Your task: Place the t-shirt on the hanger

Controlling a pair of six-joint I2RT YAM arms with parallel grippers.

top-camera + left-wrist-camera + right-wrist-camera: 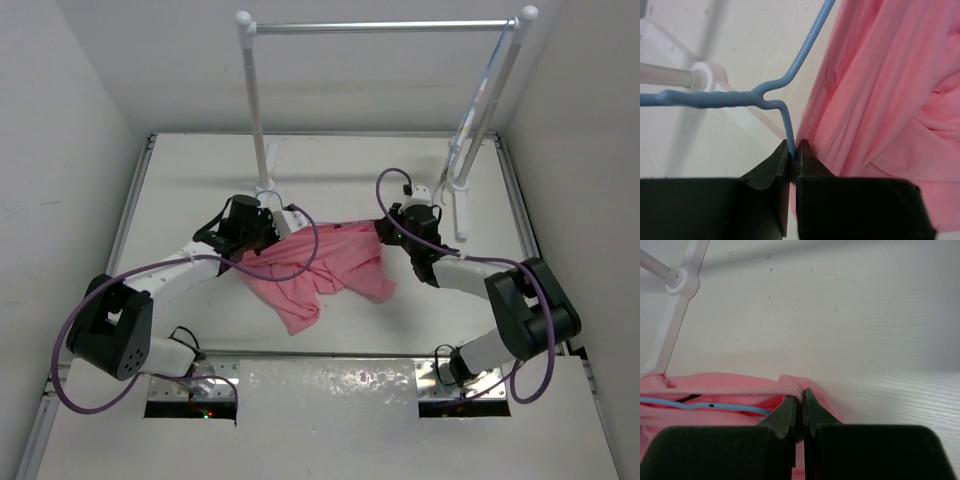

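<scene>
Mid-table, with the shirt half dressed: my left gripper (794, 152) is clamped tight on the pale-blue hanger (735, 96). The jaws pinch the wire just below its twisted neck. Gripping there gives me a firm handle, so the frame cannot swing or twist while cloth is worked over it.

The salmon-pink t-shirt (320, 270) hangs strung between my two arms near the middle of the table (865, 315). Its upper edge is drawn roughly level from left to right. The loose lower part sags in folds toward the near edge.

My right gripper (801, 399) is pressed shut at the right end of that edge. Its fingertips meet on a fold of pink fabric, which I judge to be the hem or neckline. From that wrist a length of blue wire shows lying inside the opening of the cloth, to the left of my fingers. So at least part of the hanger is already within the shirt.

Holding the fabric at its edge lets me stretch the opening sideways, away from the left arm. I read this as drawing the shirt over the hanger's right shoulder. Whether the left shoulder is fully seated is hidden by folds.

The white rack (380, 27) stands at the far side, blue hangers hanging at the right end of its rail. The thin cloth could slip from so narrow a pinch.
</scene>
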